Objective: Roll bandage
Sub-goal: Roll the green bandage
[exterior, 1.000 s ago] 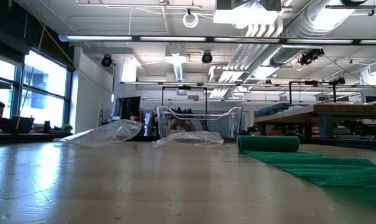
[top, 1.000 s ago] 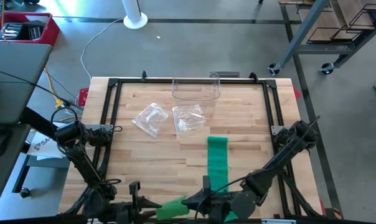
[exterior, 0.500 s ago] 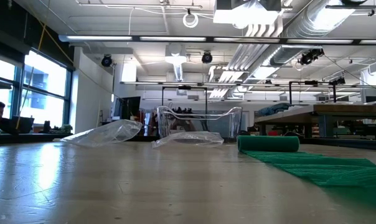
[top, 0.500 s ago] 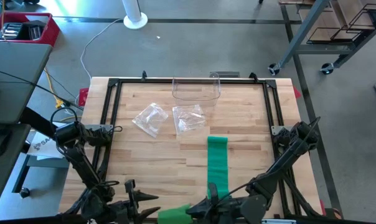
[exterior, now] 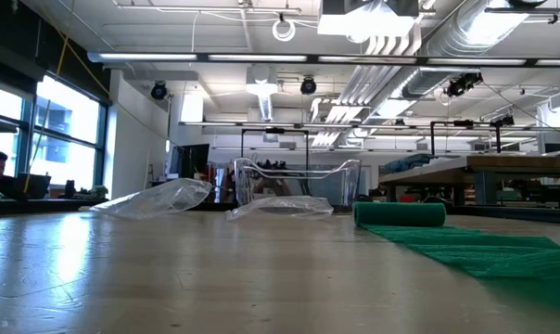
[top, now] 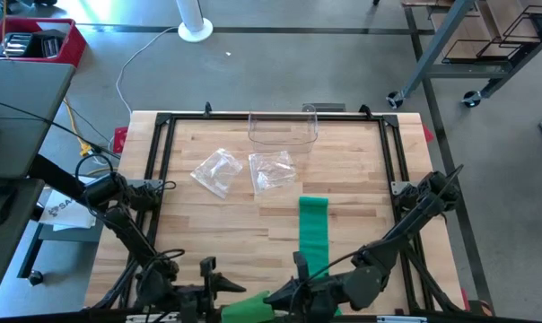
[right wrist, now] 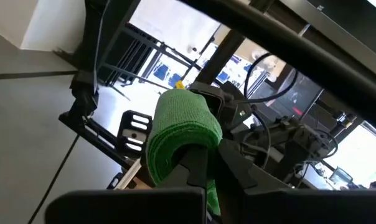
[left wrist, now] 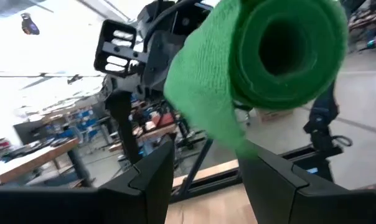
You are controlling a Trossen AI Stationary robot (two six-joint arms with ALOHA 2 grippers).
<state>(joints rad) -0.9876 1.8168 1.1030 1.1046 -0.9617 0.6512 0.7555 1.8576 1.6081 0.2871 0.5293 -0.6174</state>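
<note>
A green bandage lies as a long strip on the wooden table, running from the middle to the near edge. Its far end is curled up on the table. Its near end is wound into a roll held up over the table's near edge. My right gripper is shut on that roll. My left gripper stands open just left of the roll. In the left wrist view its fingers flank the roll's hanging flap. My right gripper pinches the roll at the end facing it, between its two shut fingers. It comes in about level from the table's right. The roll is lifted clear and the strip trails from it onto the table. Whether my left gripper touches the flap, I cannot tell.
A clear plastic container stands at the table's far edge. Two crumpled clear bags lie in front of it. A black frame rail runs around the tabletop.
My left gripper has opened and let go of the roll. It drew back toward the table's left, then came toward the roll again. My right gripper keeps the roll held over the near edge and has turned a little about its own axis.
</note>
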